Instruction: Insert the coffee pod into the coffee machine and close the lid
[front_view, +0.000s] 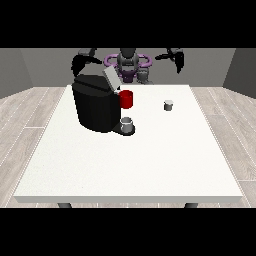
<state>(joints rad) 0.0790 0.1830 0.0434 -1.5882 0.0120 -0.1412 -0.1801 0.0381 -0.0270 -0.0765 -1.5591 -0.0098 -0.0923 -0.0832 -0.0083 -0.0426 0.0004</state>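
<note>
A black coffee machine (95, 106) stands on the white table (130, 160) at the left of the middle, with its grey lid (110, 79) tilted up and open. A red part (126, 99) shows at its front, and a small grey cup (127, 125) sits on its base. The coffee pod (168, 105), small and grey-white, stands alone on the table to the right. The hand at the view's left (80, 61) hangs above and behind the machine. The hand at the view's right (176, 56) is raised high behind the table, far from the pod. Neither hand holds anything.
The robot's torso (129, 64) with purple shoulder rings is behind the table's far edge. Grey walls and a wooden floor surround the table.
</note>
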